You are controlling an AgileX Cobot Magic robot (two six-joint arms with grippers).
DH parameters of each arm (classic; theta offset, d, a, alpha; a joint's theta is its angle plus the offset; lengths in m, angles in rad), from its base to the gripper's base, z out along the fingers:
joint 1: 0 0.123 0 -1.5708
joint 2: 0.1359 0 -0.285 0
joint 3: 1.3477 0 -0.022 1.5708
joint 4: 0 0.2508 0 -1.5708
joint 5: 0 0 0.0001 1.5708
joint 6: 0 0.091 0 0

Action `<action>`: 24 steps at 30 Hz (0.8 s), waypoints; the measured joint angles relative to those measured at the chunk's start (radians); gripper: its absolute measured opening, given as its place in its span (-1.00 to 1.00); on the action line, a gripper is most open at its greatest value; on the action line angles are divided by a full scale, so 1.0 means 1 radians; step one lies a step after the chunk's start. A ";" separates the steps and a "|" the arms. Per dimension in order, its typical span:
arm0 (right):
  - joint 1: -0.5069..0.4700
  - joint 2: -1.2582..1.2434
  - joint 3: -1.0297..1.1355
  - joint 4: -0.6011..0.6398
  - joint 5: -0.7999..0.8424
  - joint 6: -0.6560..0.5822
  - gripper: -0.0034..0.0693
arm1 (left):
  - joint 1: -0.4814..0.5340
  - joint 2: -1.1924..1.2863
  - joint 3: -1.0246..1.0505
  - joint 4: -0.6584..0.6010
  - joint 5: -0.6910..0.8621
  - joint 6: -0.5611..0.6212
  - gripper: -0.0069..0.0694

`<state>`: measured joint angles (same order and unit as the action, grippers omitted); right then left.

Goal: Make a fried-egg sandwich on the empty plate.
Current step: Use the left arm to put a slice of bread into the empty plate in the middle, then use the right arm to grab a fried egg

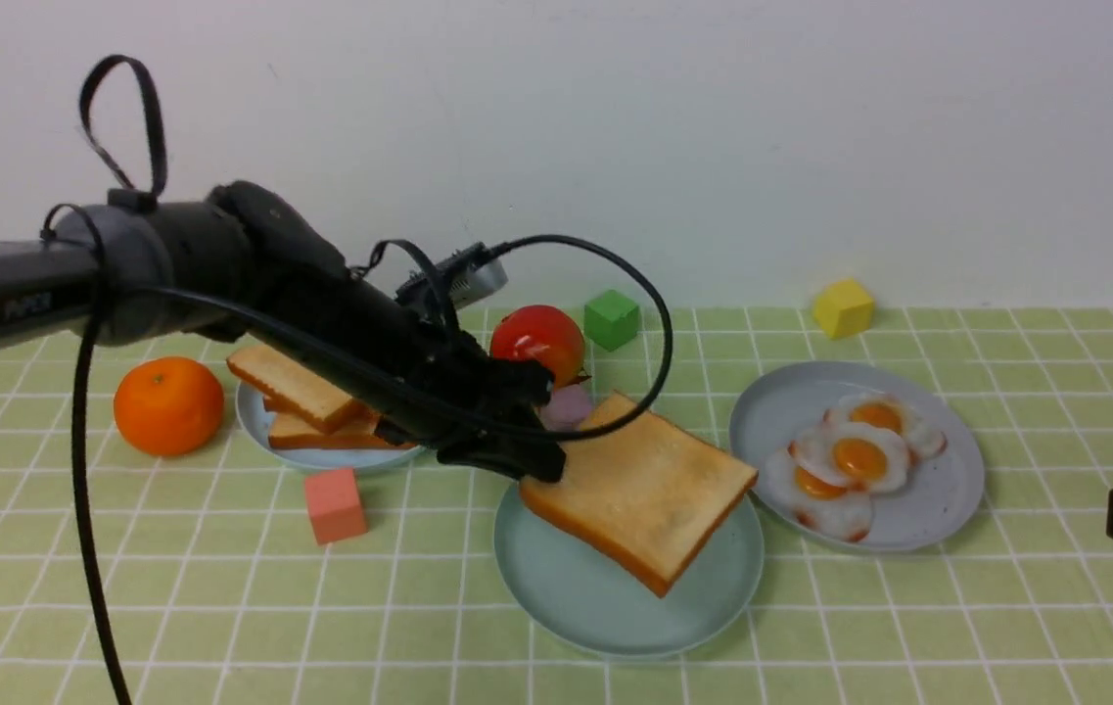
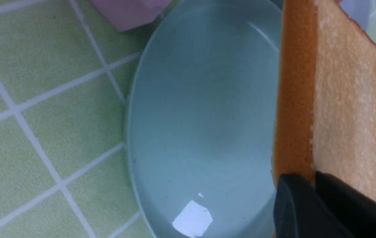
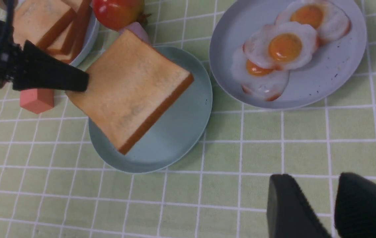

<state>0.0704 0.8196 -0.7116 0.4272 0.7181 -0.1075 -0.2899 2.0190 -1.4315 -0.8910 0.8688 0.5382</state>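
Examining the toast slice first, we found it square, golden-brown on its face with a darker orange crust, thick and firm-looking, and unbroken. It hung tilted over the empty plate, covering the plate's far half. We could not tell whether its lowest corner touched the plate. The plate was pale mint, smooth and glossy, and nothing lay on it in the left wrist view.

The left gripper was clamped on one corner of the slice, its jaws closed across the crust. We judged the step in hand to be the laying of the bottom slice, the first of three layers, so the task stood near its start.

The next move, in our judgement, called for lowering the slice until it lay flat and centred, then parting the jaws without dragging it off the slick surface. A corner grip on a tilted slice could let it pivot or land askew.

Further out, the fried eggs, white with orange yolks, lay overlapping on the greyish-blue plate beside the mint one. The other toast slices sat stacked on the light-blue plate. The right gripper hung near the egg plate, jaws apart and holding nothing.
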 joint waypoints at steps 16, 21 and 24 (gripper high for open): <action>0.000 0.322 -0.001 0.156 -0.272 0.268 0.18 | -0.082 0.000 -0.013 0.388 -0.083 -0.356 -0.09; -0.041 0.512 -0.010 0.320 -0.351 0.168 0.31 | -0.082 -0.001 -0.086 0.419 0.039 -0.389 0.50; -0.087 0.585 -0.016 0.437 -0.341 0.072 0.32 | -0.082 -0.009 -0.124 0.426 0.099 -0.392 0.67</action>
<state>-0.0162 1.4047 -0.7273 0.8638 0.3770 -0.0359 -0.3722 2.0095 -1.5550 -0.4646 0.9678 0.1463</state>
